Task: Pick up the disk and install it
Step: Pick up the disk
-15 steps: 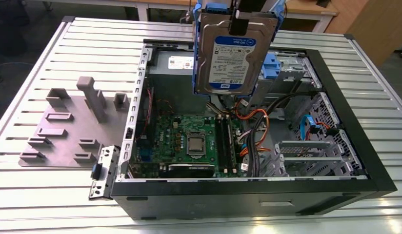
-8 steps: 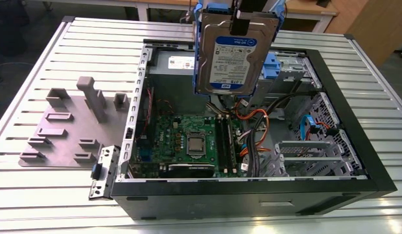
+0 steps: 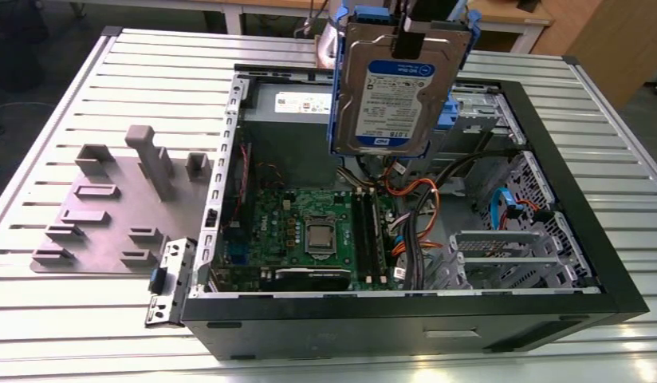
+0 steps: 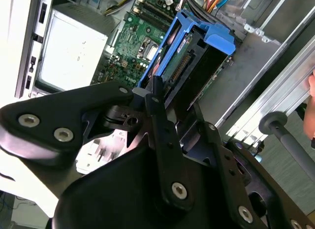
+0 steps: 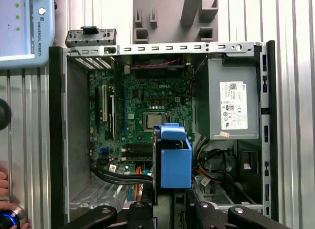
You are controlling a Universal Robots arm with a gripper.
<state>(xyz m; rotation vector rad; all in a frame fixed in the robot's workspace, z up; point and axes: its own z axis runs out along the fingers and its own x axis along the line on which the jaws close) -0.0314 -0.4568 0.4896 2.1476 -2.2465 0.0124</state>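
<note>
- The black gripper (image 3: pixel 422 32) is clenching the top end of the disk (image 3: pixel 391 92), a flat rectangular silver hard drive with a blue-and-white label, set in a blue plastic caddy frame.
- The disk is hanging upright in the air with its label facing the exterior view's camera. It is hovering over the far part of the open black computer case (image 3: pixel 584 239) and is not touching it.
- In the first wrist view the disk's blue frame (image 5: pixel 174 160) is showing end-on above the green motherboard (image 5: pixel 147 111), near the grey power supply box (image 5: pixel 234 101).
- In the second wrist view a black finger (image 4: pixel 160 125) is pressing against the end of the blue frame (image 4: pixel 206 39), with the motherboard lying beyond it.
- The case is lying on its side, open face up, on the slatted silver metal table (image 3: pixel 52 319).
- A grey fixture plate with upright blocks (image 3: pixel 105 215) is sitting on the table just beside the case, on the exterior view's left.
- A person's hand (image 5: pixel 5 182) is showing at the edge of the first wrist view, beside the case.
</note>
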